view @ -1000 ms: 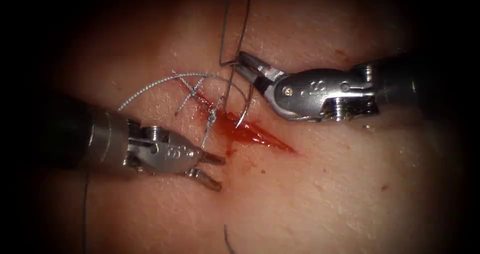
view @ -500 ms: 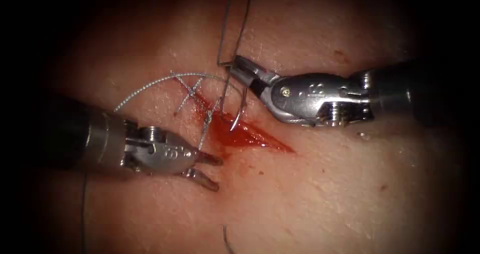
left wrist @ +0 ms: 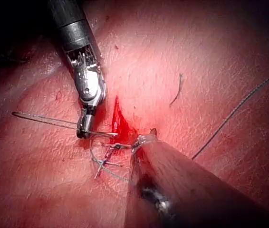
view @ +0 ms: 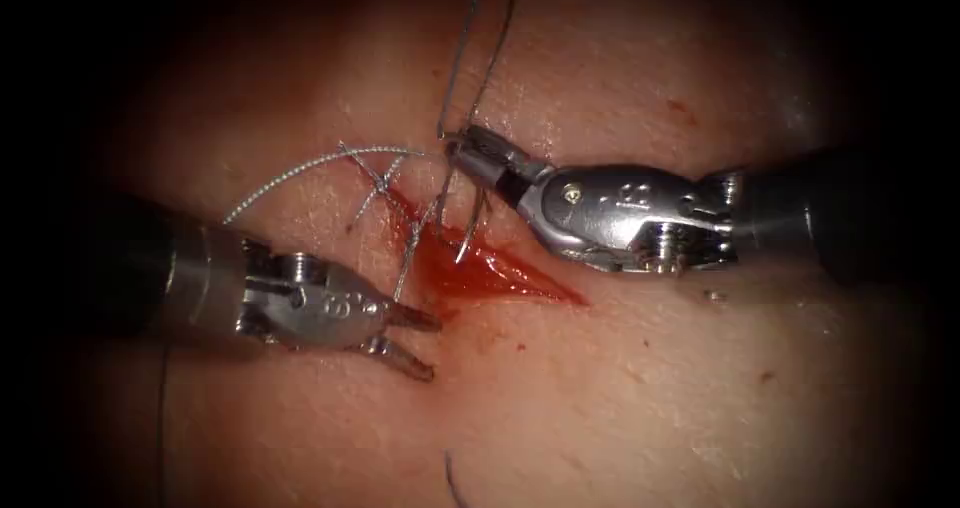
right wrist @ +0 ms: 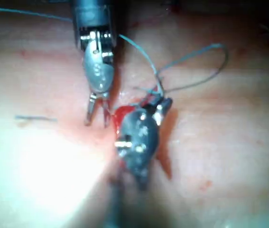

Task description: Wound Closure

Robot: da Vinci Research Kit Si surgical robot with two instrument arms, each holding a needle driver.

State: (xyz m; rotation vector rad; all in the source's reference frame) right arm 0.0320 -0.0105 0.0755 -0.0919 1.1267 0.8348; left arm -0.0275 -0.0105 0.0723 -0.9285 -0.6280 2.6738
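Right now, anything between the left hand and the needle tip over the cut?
Partly. The left hand, open and empty, sits left of the cut. The right hand holds the needle near its tail, tip hanging over the red fluid. A tied stitch's thread tail crosses the gap.

Two tools: the left tool (view: 412, 343) with jaws apart, holding nothing; the right tool (view: 468, 149) with jaws closed on the needle (view: 472, 230) near its thread end. One curved needle, point down over the cut (view: 500, 273), not in the tissue (view: 660, 398). One cut. Two finished stitches (view: 375, 180) on its upper part. One long thread (view: 480, 58) running up from the needle. One loose thread end (view: 450, 473) low on the tissue.
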